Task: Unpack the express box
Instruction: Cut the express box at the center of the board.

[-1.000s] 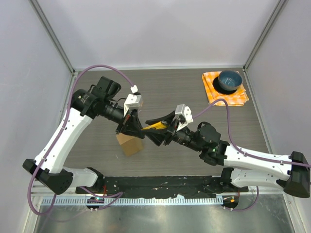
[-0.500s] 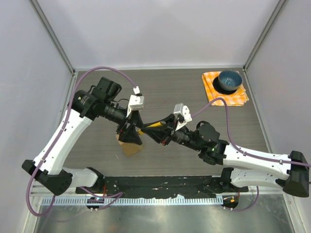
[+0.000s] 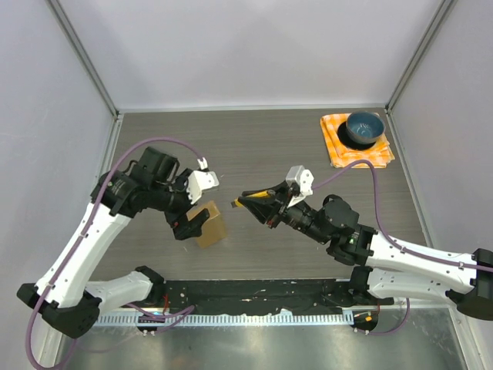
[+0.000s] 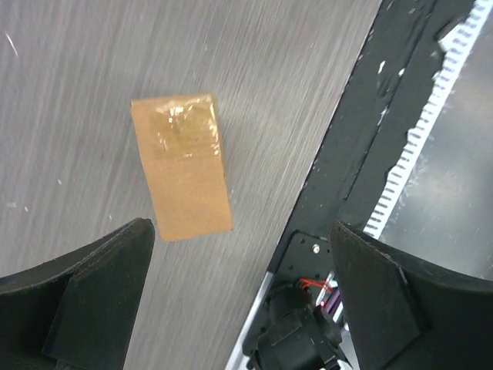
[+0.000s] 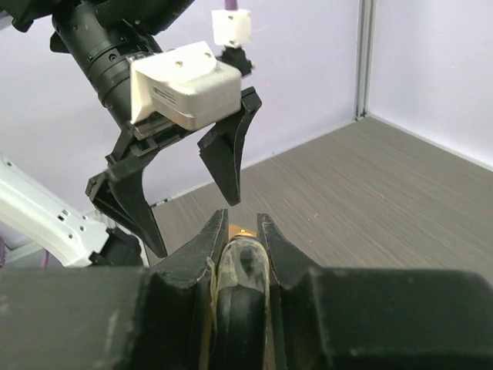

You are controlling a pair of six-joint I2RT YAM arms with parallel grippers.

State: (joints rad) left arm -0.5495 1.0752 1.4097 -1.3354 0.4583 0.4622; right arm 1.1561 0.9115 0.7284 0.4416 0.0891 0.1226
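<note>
Notably, the left gripper (image 3: 189, 225) hung with its jaws spread wide and nothing in them. The box (image 3: 212, 226) lay on the table (image 3: 269, 146) straight below that gripper, touching neither finger. In the left wrist view the box (image 4: 182, 166) sat ahead of the gap between the fingers (image 4: 92, 301) and nearer one of them. Its top face was shut, with a glossy tape patch (image 4: 185, 127) at the far end. The right gripper (image 3: 245, 201) was off the table beside the left gripper, on the box's far side from it, with its tips pointing toward it. Its jaws were drawn close together, pinching a slim yellow item (image 3: 258, 202). In the right wrist view the item (image 5: 243, 266) filled the narrow gap between the fingers (image 5: 202, 254), looking dark and rounded under a glossy skin. What it was could not be told. The left gripper (image 5: 194, 225) showed just beyond those tips, gaping. A bowl (image 3: 363, 127) on a cloth (image 3: 339, 146) stood well beyond the right gripper, apart from both arms.
</note>
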